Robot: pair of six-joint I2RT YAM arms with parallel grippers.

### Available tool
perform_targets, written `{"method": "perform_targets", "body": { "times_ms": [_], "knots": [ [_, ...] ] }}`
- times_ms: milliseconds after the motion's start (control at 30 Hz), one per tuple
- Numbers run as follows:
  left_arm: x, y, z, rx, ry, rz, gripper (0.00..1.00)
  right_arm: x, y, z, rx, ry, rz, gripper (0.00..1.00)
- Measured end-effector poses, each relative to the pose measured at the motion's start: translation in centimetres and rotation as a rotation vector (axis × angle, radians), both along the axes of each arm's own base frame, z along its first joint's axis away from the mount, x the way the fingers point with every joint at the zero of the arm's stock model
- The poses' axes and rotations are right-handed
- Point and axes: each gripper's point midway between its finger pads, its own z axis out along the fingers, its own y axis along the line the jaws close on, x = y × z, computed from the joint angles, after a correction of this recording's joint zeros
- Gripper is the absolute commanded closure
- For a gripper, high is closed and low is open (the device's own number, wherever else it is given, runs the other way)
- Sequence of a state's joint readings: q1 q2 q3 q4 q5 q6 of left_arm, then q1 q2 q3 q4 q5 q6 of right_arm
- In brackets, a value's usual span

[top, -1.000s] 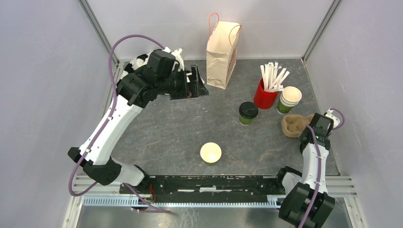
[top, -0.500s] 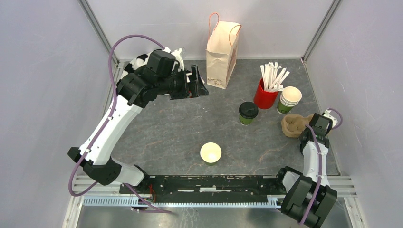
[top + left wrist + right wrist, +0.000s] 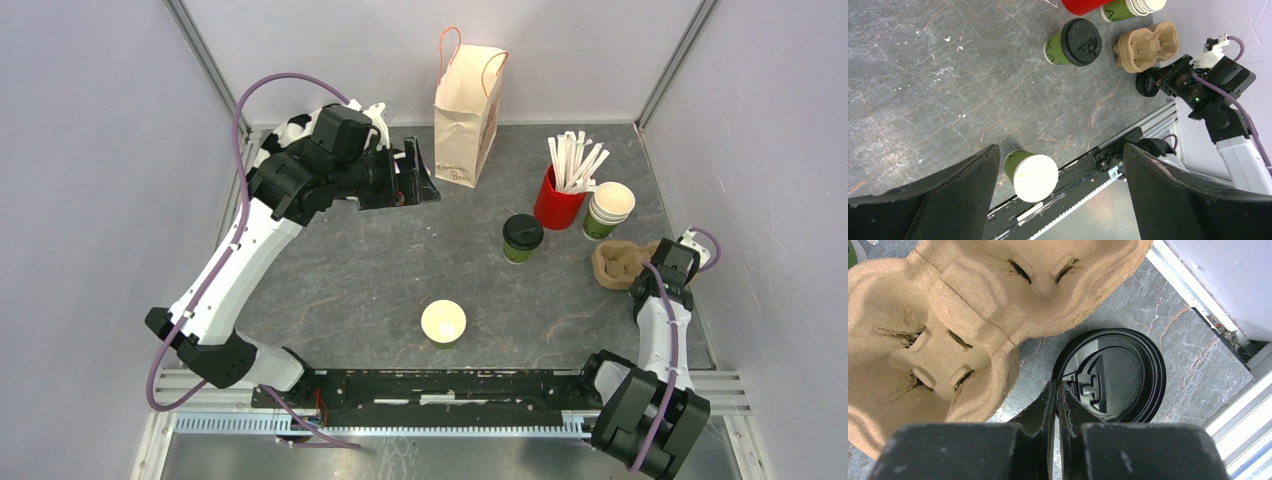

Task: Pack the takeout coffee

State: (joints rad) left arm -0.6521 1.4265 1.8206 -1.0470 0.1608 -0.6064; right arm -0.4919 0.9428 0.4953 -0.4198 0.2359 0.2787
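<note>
One takeout coffee, a green cup with a black lid (image 3: 522,237) (image 3: 1075,42), stands upright right of centre. A second green cup (image 3: 443,322) (image 3: 1032,175) stands near the front edge without a lid, its top pale. A loose black lid (image 3: 1113,375) (image 3: 1146,84) lies flat at the table's right edge. My right gripper (image 3: 1057,386) (image 3: 672,262) is shut at this lid's left rim. My left gripper (image 3: 415,175) (image 3: 1060,150) hangs open and empty, high over the back left next to the paper bag (image 3: 468,100).
A brown pulp cup carrier (image 3: 618,263) (image 3: 948,315) lies right beside the loose lid. Behind it stand a red cup of white sticks (image 3: 558,200) and stacked lidless cups (image 3: 607,210). The side rail and wall run close to the right gripper.
The right gripper's jaws have come together at the loose lid's rim, and its wrist shifted slightly. The left arm has barely moved.
</note>
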Motion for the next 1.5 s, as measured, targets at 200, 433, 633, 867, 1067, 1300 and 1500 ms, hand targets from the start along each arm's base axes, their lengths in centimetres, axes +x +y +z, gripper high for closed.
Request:
{"method": "perform_targets", "body": {
  "times_ms": [200,433,633,867,1067,1300,1500],
  "knots": [
    [0.0,0.0,0.0,0.000,0.000,0.000,0.02,0.0,0.0,0.0,-0.002,0.003,0.004,1.00],
    [0.0,0.0,0.0,0.000,0.000,-0.001,0.02,-0.3,0.1,0.3,-0.001,0.005,0.001,1.00],
    [0.0,0.0,0.0,-0.001,0.001,-0.003,0.02,-0.2,-0.1,2.7,-0.020,-0.031,-0.022,1.00],
    [-0.1,-0.1,0.0,0.001,-0.003,-0.010,0.01,0.3,-0.5,3.8,-0.037,-0.048,-0.018,0.58],
    [-0.1,0.0,0.0,0.013,-0.017,-0.024,0.01,-0.4,-0.3,2.3,-0.033,-0.005,-0.005,0.60],
    [-0.1,0.0,0.0,0.013,-0.018,-0.025,0.01,-1.8,0.3,-0.1,-0.002,0.051,-0.010,0.67],
    [-0.1,0.0,0.0,0.012,-0.017,-0.025,0.01,-1.4,0.1,-0.2,0.001,0.040,-0.011,0.68]
  ]
}}
